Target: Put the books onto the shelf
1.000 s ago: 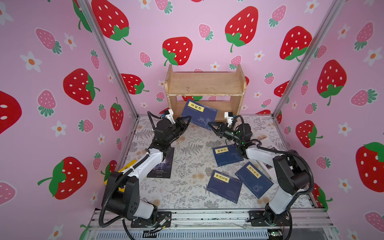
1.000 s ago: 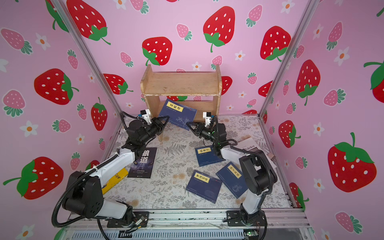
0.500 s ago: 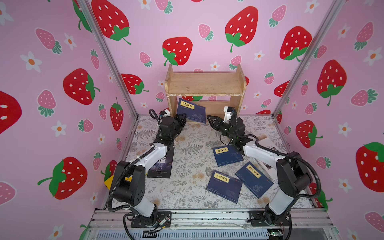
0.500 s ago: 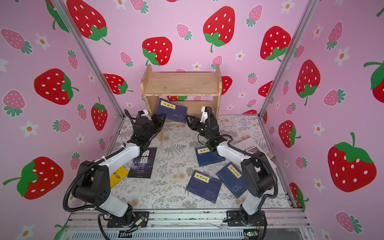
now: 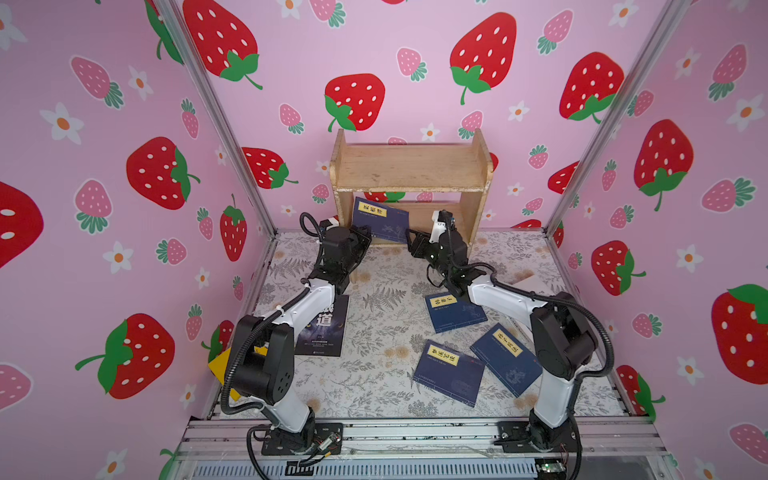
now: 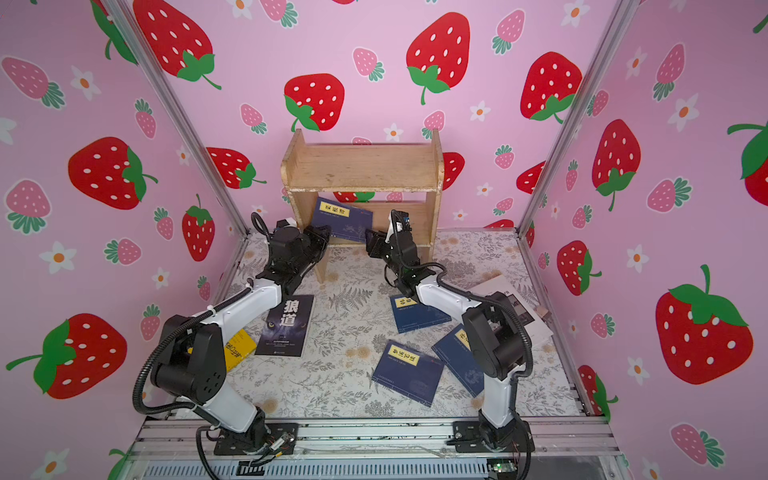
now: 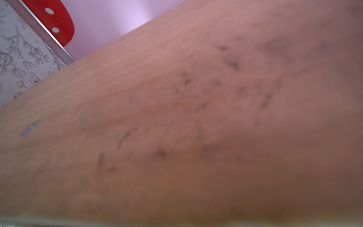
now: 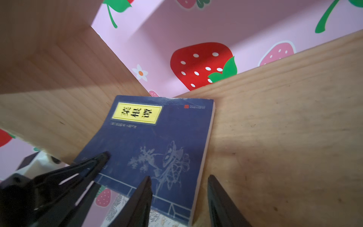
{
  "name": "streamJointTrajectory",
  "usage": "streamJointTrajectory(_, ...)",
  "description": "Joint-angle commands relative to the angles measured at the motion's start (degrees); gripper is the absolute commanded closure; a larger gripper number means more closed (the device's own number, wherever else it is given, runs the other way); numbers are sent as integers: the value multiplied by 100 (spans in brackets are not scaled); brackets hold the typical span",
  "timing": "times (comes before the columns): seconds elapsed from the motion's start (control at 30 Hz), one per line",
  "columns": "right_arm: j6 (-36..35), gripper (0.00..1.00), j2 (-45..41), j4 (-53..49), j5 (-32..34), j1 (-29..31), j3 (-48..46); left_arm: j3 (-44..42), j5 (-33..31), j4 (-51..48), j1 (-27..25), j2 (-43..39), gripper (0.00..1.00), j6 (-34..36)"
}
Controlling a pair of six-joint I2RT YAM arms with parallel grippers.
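- On floral tabletop (image 5: 382, 286), shelf (image 5: 409, 166) stands at far edge.
- Tilted navy book (image 8: 157, 137) is partly inside lower tier.
- Its corner is clamped by left gripper (image 8: 98, 160).
- At its edge, right gripper (image 8: 179, 176) has jaws apart.

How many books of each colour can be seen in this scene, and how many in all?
Navy books: 4
Black book: 1
Yellow book: 1
White book, partly hidden: 1
Total: 7
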Motion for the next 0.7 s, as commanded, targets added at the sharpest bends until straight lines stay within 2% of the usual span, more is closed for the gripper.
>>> streamJointTrajectory(0.0,-138,52,149,-22,140,77,237,190,-127,-333,54,28,96,79)
streamJointTrajectory(0.1,-105,51,283,22,113,107,304,197,-180,-557,64,9,75,73)
streamJointTrajectory(0.23,-148,51,396,-72,159,162,437,121,-171,-766,80,-119,40,65)
streamJointTrajectory(0.33,-121,52,461,-131,273,217,468,109,-265,-1134,106,-304,19,175)
streamJointTrajectory(0.5,-55,52,535,-163,378,299,468,119,-158,-1727,281,-660,6,410)
streamJointTrajectory(0.67,-41,52,538,-154,425,308,486,-32,-240,-2547,440,-1295,5,1369)
